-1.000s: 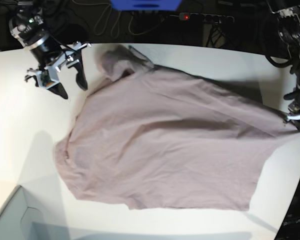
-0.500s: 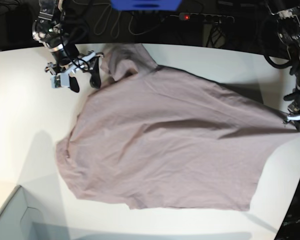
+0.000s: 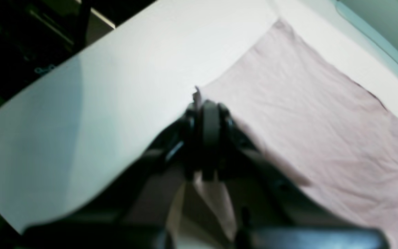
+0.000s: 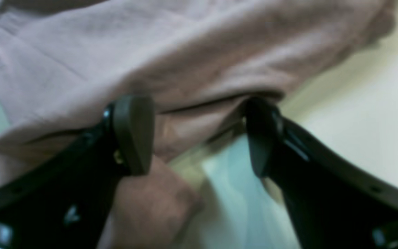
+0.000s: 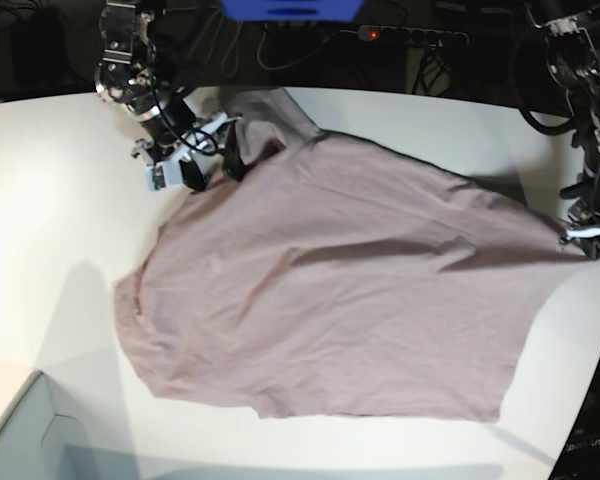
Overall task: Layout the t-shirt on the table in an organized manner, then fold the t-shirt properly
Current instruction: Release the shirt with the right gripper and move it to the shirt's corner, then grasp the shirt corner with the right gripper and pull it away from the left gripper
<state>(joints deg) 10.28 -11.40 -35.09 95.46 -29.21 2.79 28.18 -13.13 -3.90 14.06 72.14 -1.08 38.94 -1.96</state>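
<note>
The dusty mauve t-shirt point(image 5: 330, 300) lies spread and wrinkled over most of the white table point(image 5: 50, 230). My right gripper point(image 5: 212, 167) is open at the shirt's far left part. In the right wrist view its fingers point(image 4: 133, 135) stand on either side of a bunched fold of the shirt point(image 4: 185, 52), and the gripper point(image 4: 197, 138) is not closed on it. My left gripper point(image 5: 583, 240) is shut on a corner of the shirt at the table's right edge. In the left wrist view the gripper point(image 3: 207, 103) pinches that corner, and the cloth point(image 3: 306, 121) stretches away over the table point(image 3: 116, 86).
A grey box corner point(image 5: 20, 430) sits at the front left. A blue object point(image 5: 290, 8), a power strip point(image 5: 410, 35) and cables lie beyond the table's far edge. The table's curved edge runs close by the left gripper.
My right arm has moved right and toward the shirt, from bare table to straddling its far left fold. The fold there has shifted a little. The left gripper has held its corner.
</note>
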